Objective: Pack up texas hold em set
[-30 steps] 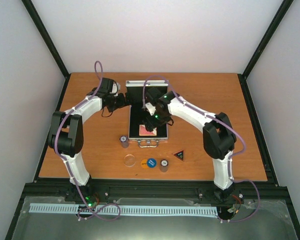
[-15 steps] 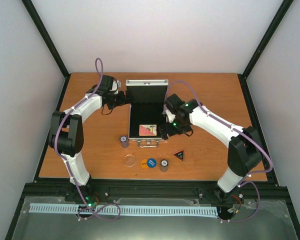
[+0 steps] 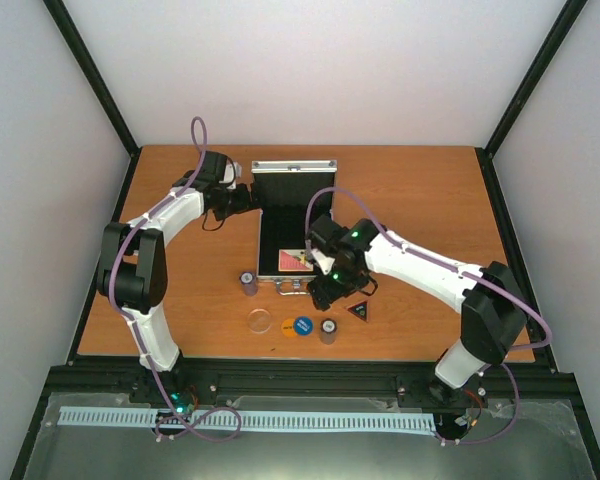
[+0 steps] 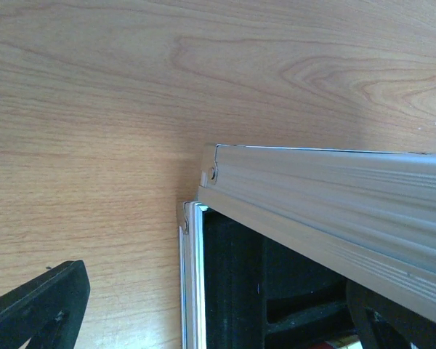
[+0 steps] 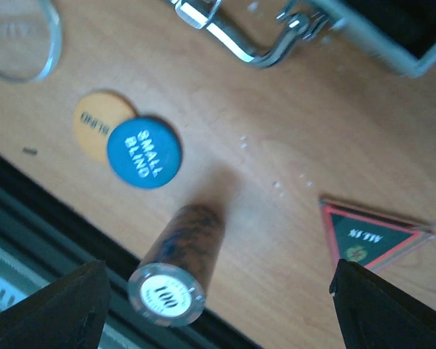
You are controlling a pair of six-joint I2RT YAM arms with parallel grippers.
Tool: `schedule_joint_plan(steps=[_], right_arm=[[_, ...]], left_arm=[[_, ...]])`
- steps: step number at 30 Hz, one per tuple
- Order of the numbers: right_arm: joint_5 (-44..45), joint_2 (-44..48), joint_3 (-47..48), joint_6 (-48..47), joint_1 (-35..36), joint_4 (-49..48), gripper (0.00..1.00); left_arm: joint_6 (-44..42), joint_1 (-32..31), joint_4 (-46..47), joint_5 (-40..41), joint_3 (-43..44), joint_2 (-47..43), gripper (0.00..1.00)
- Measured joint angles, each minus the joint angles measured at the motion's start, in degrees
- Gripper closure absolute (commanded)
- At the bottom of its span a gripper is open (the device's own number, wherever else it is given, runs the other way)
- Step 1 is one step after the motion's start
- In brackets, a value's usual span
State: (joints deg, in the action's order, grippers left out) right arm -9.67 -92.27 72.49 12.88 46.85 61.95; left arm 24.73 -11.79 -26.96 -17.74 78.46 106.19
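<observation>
Right hand [image 3: 323, 293], open above upright chip stack [image 5: 176, 265]: an off-centre close may topple it, scattering chips toward desk [image 5: 276, 145] edge.

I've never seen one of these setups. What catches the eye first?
An open silver case sits in the middle of the table, with a red card deck in its black lining. The right claw hovers, open, over a chip stack flanked by a blue disc and a black triangle.
</observation>
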Motion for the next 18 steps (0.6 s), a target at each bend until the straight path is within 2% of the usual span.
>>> schedule_joint_plan(steps=[6, 18], right_arm=[[1.0, 0.3, -1.2, 0.1, 6.2, 2.5, 0.17], [2.3, -1.3, -4.5, 0.2, 9.9, 3.2, 0.19]], left_arm=[[0.0, 0.0, -0.1, 0.4, -0.1, 0.0, 0.00], [0.0, 0.0, -1.4, 0.9, -0.5, 0.0, 0.00]])
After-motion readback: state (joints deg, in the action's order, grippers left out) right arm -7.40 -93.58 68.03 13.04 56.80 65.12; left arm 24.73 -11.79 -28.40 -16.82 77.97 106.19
